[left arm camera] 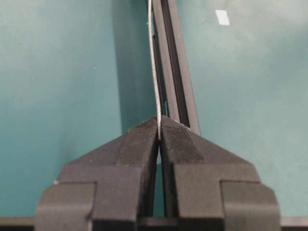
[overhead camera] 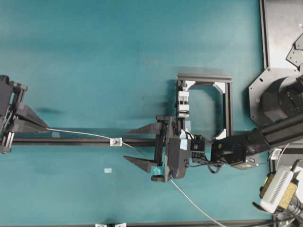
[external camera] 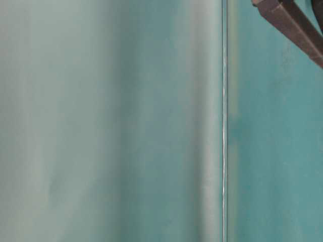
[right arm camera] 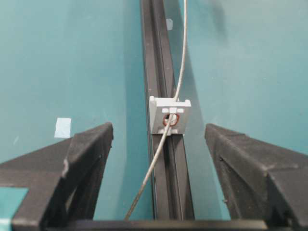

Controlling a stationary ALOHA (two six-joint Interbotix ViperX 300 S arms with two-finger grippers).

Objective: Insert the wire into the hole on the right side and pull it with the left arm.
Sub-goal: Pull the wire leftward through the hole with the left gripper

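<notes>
Wire (overhead camera: 80, 133), threaded through hole (right arm camera: 171, 120): being gripped at frame left by closed left hand (overhead camera: 45, 127); right hand (overhead camera: 142, 147) being held open. Advice: straight, steady pulling along the rail (overhead camera: 71, 141).

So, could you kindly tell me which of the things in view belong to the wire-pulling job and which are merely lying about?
Part of the job:
- wire
- tab with the hole
- left gripper, shut on the wire
- right gripper, jaws open

Lying about:
- black rail
- tape scrap

wire (overhead camera: 199, 203) cut off at bottom edge, left arm (overhead camera: 9, 113) cropped by frame
</notes>
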